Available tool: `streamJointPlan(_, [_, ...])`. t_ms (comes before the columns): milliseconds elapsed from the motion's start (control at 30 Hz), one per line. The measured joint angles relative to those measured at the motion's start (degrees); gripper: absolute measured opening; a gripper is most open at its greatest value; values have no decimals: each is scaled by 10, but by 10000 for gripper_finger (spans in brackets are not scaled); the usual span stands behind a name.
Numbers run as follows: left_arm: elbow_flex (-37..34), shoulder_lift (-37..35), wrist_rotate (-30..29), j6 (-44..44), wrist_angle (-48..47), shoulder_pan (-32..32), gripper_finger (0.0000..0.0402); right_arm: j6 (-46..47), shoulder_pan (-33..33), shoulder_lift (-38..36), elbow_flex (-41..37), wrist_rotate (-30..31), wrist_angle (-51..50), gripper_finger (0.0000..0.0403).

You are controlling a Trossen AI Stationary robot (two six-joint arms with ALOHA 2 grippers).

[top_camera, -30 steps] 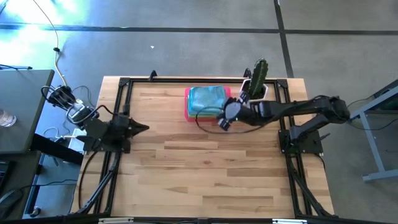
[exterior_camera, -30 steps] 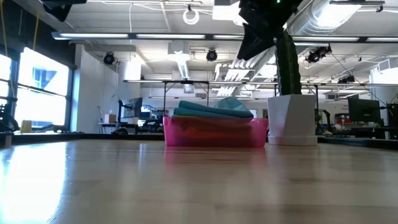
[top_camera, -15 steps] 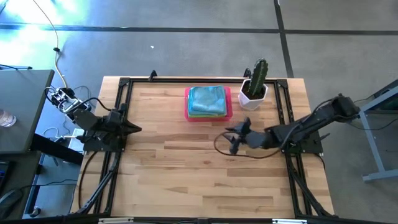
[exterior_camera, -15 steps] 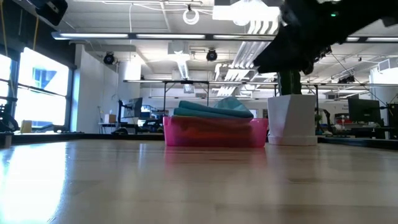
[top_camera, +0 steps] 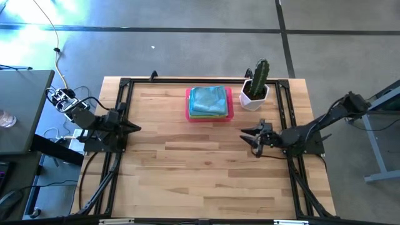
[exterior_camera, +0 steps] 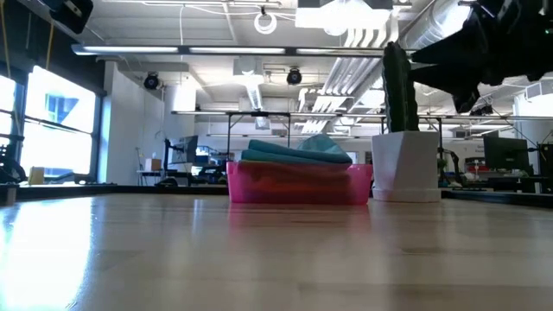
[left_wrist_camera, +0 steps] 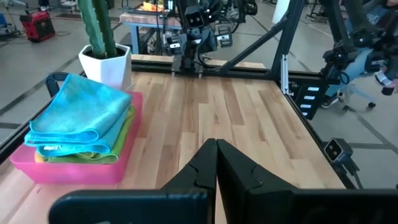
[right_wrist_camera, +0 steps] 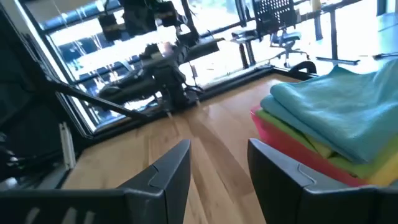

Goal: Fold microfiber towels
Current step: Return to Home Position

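A pale wooden tabletop (top_camera: 200, 169), framed in black rail, stands in a wide workshop with desks and ceiling lamps behind it. Near its far edge we see a pink tray (top_camera: 209, 119) holding the folded microfiber towels (top_camera: 209, 100) in a stack, with a light blue one on top. From the left wrist view we make out lime green and a sliver of yellow beneath the blue. The layers lower down are hidden by the tray's wall, and we cannot count them. Near the tray, not touching it, stands a cactus (top_camera: 260, 70) in a white pot (top_camera: 253, 97). The left hand (top_camera: 136, 129) sits by the left rail, its fingers (left_wrist_camera: 202, 168) pressed together with nothing between them. The right hand (top_camera: 249, 139) hangs over the right side of the tabletop, well apart from the tray. Its fingers (right_wrist_camera: 171, 168) are parted with a clear gap, and it is empty. In the low view the right arm (exterior_camera: 471, 52) is only a dark shape cut off at the upper right corner, and we cannot make out its hand there.
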Motion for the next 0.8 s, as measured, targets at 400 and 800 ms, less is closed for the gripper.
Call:
streamJointPlan(400, [0, 0, 3, 5, 0, 0, 0, -28, 1, -51, -54, -3, 8, 149])
streamJointPlan(800, [0, 0, 0, 4, 1, 0, 0, -27, 1, -51, -54, -66, -47, 149])
